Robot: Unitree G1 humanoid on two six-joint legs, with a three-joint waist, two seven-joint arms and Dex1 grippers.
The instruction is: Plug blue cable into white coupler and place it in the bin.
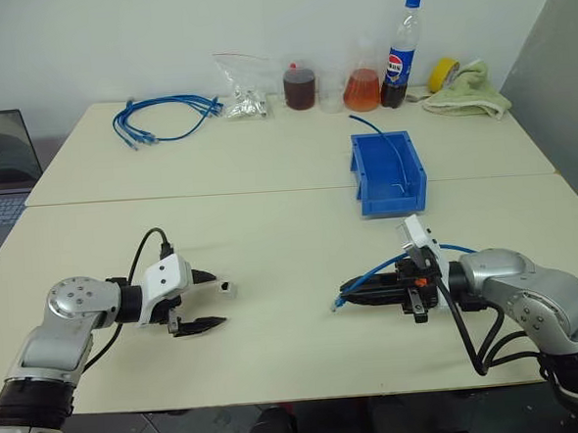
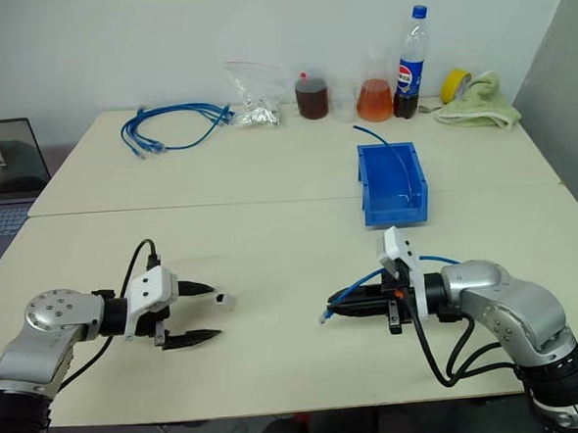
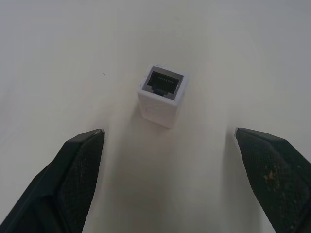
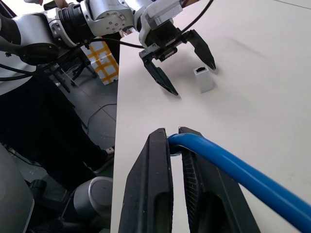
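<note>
Cream table (image 1: 271, 237) | left gripper (image 1: 213, 306) fingers spread wide, flanking the white coupler (image 1: 230, 288) lying on the table, untouched | right gripper (image 1: 367, 296) fingers pinched tight on the blue cable (image 1: 371, 274) | bin (image 1: 389, 176) behind, well apart.

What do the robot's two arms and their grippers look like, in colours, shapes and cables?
Both arms have rounded silver-grey metal shells with black joints and looping black cables. Each wrist carries a white plastic block. The left gripper and right gripper each have two black, tapering, pointed fingers. An orange detail marks the right wrist.
</note>
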